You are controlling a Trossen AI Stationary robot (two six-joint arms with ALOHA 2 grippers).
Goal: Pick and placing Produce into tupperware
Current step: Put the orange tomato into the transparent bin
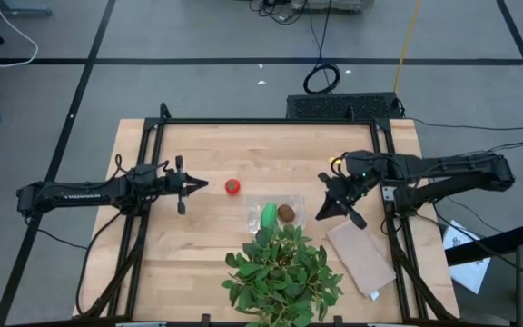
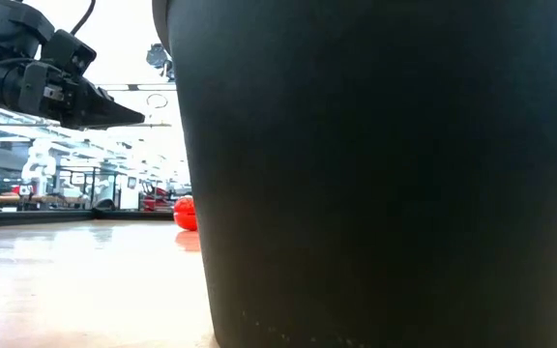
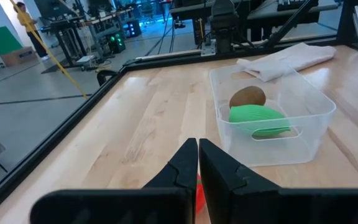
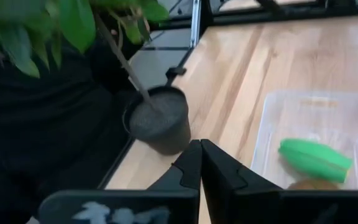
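Wooden table [image 1: 198, 245], tomato [image 1: 232, 186] beside tupperware [image 1: 296, 202]

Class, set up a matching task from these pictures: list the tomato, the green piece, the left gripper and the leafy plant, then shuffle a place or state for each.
Things:
1. tomato
2. green piece
3. left gripper
4. leafy plant

Places or states:
A. inside the clear container, beside the brown ball
B. at the table's near edge
C. shut, pointing at the tomato
D. on bare wood, outside the container

Pairs: 1-D, 2-A, 3-C, 4-B
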